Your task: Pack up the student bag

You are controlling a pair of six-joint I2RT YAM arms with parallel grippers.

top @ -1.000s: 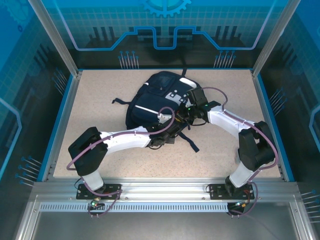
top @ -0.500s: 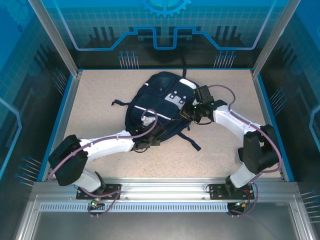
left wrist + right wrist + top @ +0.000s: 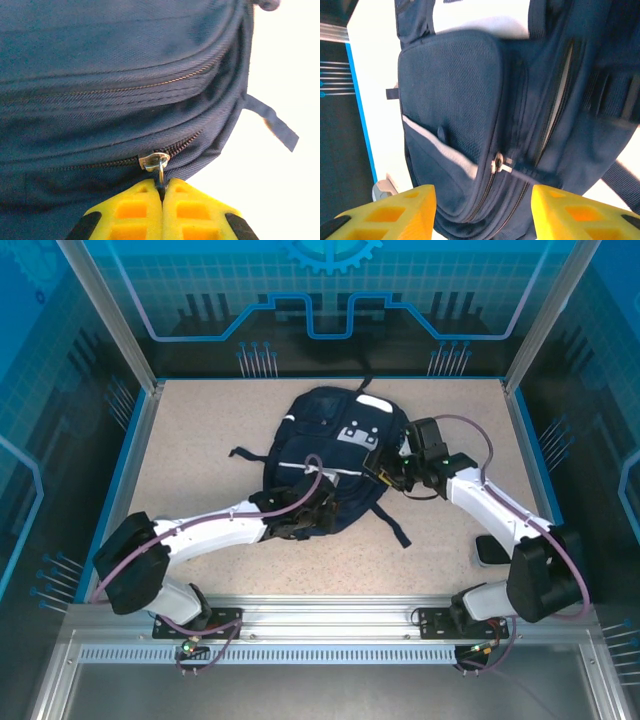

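Student bag [image 3: 330, 455]: your left gripper [image 3: 162, 187] is clamped on its zipper pull [image 3: 155, 162], and the zip runs crosswise to the fingers. Your right gripper [image 3: 482, 197] has its jaws apart, with the bag just ahead.

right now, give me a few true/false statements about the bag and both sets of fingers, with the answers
1. The left fingers are shut on a metal zipper pull of the backpack. True.
2. The right fingers are clamped on a strap. False: they stand wide apart with nothing between them, and the backpack lies just ahead of them.
3. The backpack stands upright against the back wall. False: it lies flat on the table.
4. A white stripe runs across the backpack's front pocket. True.
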